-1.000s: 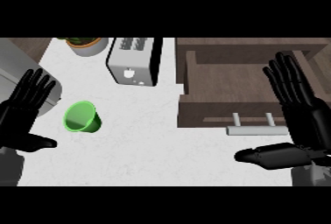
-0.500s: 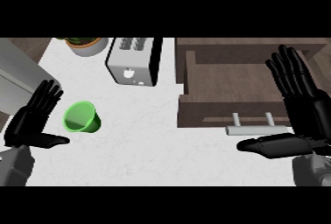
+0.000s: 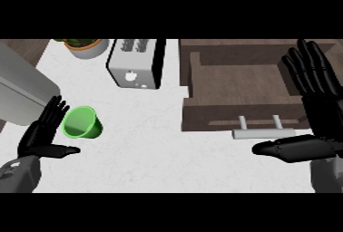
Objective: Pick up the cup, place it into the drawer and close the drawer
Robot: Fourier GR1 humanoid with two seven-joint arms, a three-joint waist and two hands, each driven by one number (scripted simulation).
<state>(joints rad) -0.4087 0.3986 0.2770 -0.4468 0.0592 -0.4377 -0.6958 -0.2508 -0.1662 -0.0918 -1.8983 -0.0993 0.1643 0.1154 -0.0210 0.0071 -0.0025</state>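
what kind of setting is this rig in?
Most likely a kitchen counter: a silver toaster on a white speckled worktop, an open dark wooden drawer with a metal bar handle, and a green cup.

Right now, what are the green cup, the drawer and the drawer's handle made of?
The cup looks like plastic: one bright, even green, smooth, little shine. The drawer seems dark wood, brown with faint streaks, matt. Its handle looks like metal: a pale grey bar on two posts, though I cannot be sure.
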